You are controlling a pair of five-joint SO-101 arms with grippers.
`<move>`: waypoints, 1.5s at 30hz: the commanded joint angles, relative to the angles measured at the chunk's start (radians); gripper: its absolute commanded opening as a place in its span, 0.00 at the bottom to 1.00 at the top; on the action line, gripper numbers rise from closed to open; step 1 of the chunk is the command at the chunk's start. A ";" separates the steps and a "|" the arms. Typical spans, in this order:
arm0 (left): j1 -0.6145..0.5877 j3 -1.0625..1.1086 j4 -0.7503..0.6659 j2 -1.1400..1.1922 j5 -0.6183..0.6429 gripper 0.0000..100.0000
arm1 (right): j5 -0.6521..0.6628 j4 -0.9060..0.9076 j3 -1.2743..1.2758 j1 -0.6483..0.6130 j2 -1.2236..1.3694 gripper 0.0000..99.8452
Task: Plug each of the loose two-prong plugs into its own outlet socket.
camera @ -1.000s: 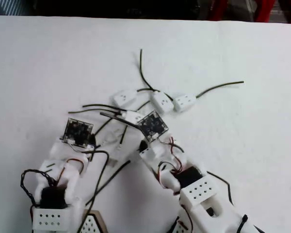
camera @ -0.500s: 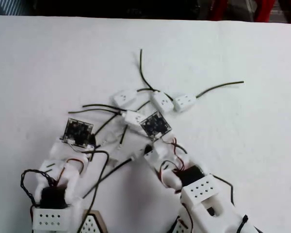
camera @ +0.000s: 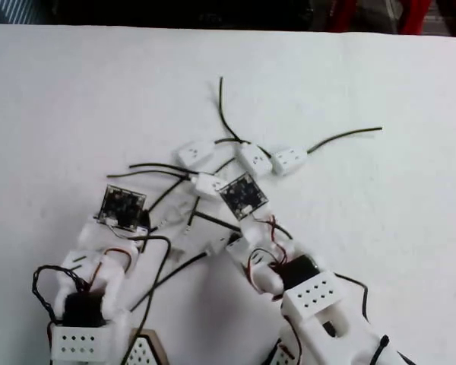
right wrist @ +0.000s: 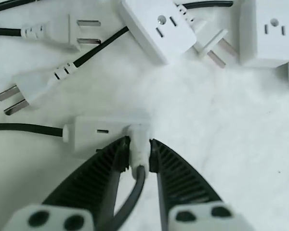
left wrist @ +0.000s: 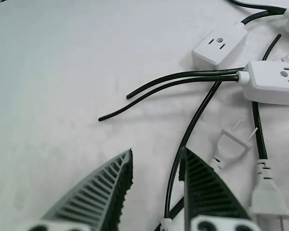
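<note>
right gripper pinches two-prong plug against outlet socket; i judge insertion underway, next push straight home. left gripper, at 9 o'clock, spread, empty.

The table is plain white. Outlet sockets at the frame's centre are white, their cords black. The plug is white, as are the arms, which carry red and black wires. The left gripper and right gripper have black, ribbed fingers.
</note>
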 commanded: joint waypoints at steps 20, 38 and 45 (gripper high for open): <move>-0.010 -0.005 -0.015 -0.008 -0.006 0.17 | -0.012 0.008 -0.330 0.159 0.042 0.02; -0.012 -0.006 -0.023 -0.008 -0.005 0.17 | -0.066 -0.357 -0.692 0.407 0.418 0.02; -0.012 -0.005 -0.023 -0.008 -0.006 0.17 | -0.215 -0.381 -1.045 0.498 0.819 0.02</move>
